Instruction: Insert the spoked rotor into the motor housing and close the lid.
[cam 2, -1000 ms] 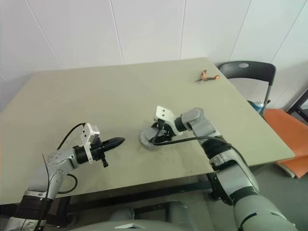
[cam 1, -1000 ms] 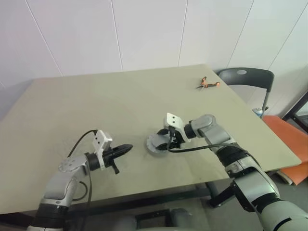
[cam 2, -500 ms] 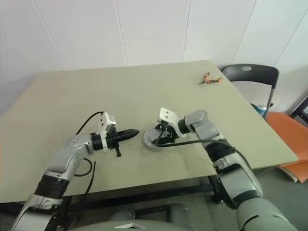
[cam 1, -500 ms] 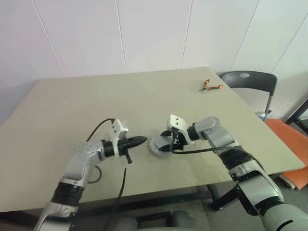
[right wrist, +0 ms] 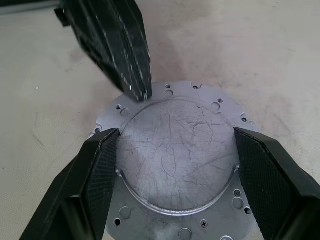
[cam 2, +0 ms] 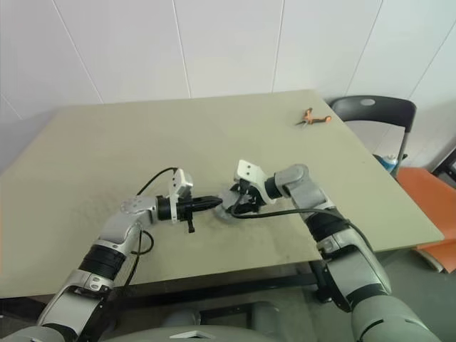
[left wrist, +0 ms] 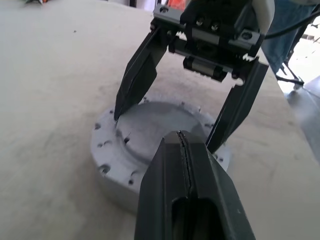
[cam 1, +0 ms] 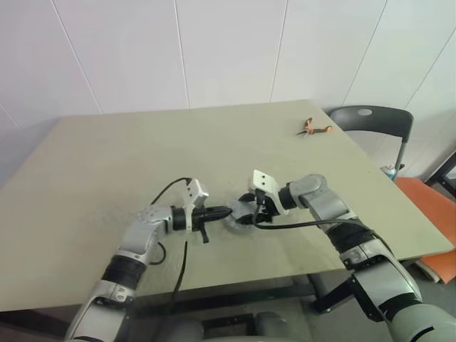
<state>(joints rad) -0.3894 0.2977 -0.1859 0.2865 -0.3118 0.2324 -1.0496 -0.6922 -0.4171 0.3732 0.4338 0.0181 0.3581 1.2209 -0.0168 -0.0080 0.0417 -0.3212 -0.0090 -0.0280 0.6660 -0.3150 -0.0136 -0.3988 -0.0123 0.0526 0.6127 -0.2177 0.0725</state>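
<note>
Right wrist view alone: scratches across the lid (right wrist: 175, 165).

Orange tool (cam 1: 311, 128) (far corner): small pliers.

A bare test room or lab: a plain rectangular beige-topped table (cam 1: 107, 164) stands against a wall of large white panels (cam 1: 228, 50), well beyond the fingers. A dark grey plastic chair (cam 1: 374, 121) on metal legs sits at the table's far corner, where small orange-handled pliers (cam 1: 312, 127) lie, with an orange mat (cam 1: 427, 206) on the floor.
</note>
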